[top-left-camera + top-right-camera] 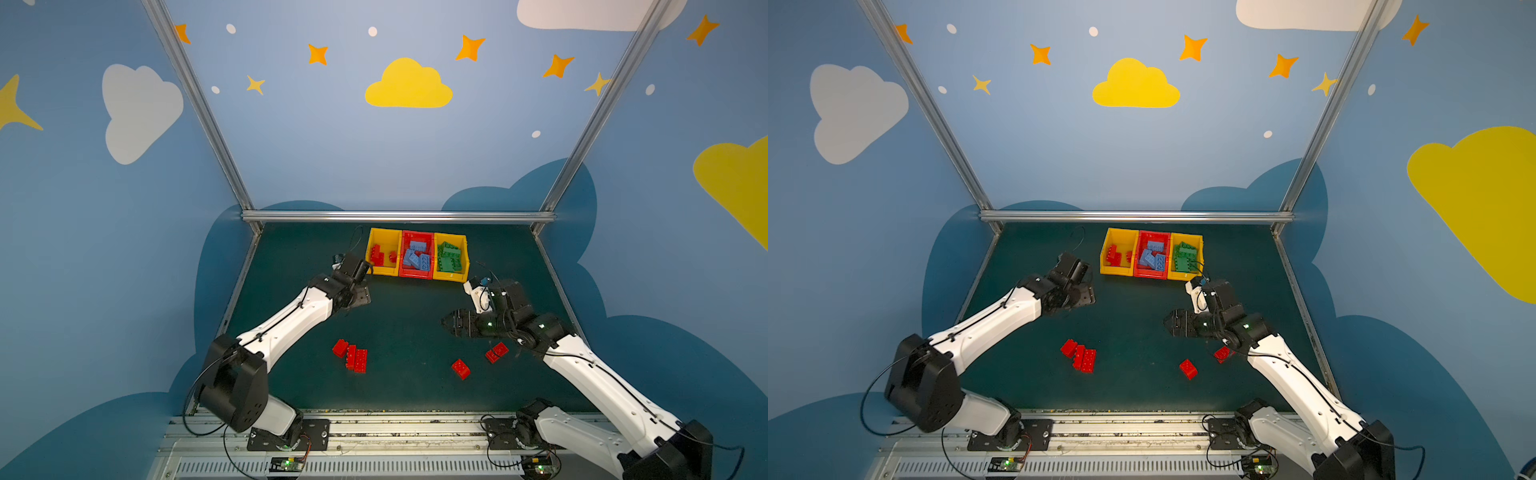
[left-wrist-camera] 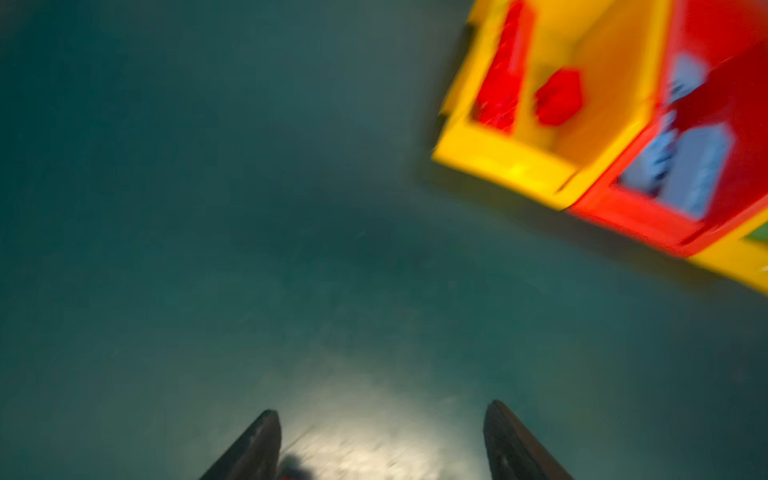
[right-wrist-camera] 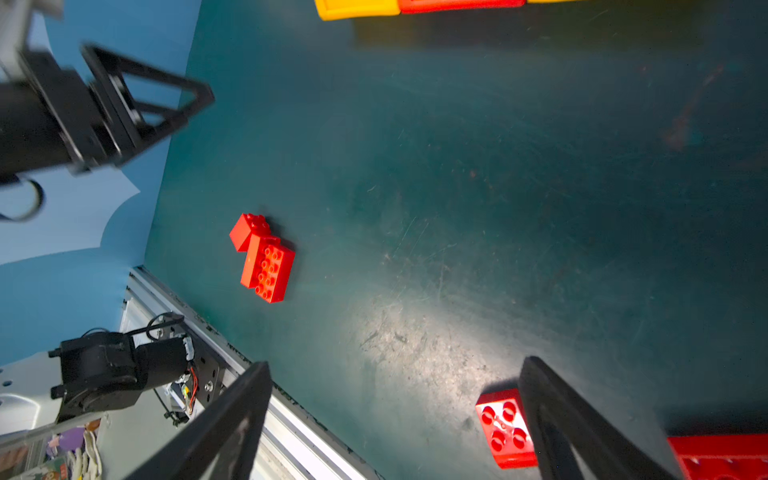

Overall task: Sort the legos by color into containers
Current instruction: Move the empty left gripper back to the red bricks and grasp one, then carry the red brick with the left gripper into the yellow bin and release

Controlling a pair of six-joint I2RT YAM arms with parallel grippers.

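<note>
We see twin arms, the left arm [image 1: 286, 320] and the right arm [image 1: 602, 382], clad in glossy white shells between bulky black joint housings. Thin black cables [image 3: 40, 200] trail along the shells and loop by black base plates [image 1: 316, 432] dotted with screws. Green lights [image 1: 489, 324] glow on the right arm. Its fingers [image 3: 540, 386] are slim, tapering black frames.

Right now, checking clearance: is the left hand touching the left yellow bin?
Apart: left wrist view shows bare mat between left hand and yellow bin.
</note>
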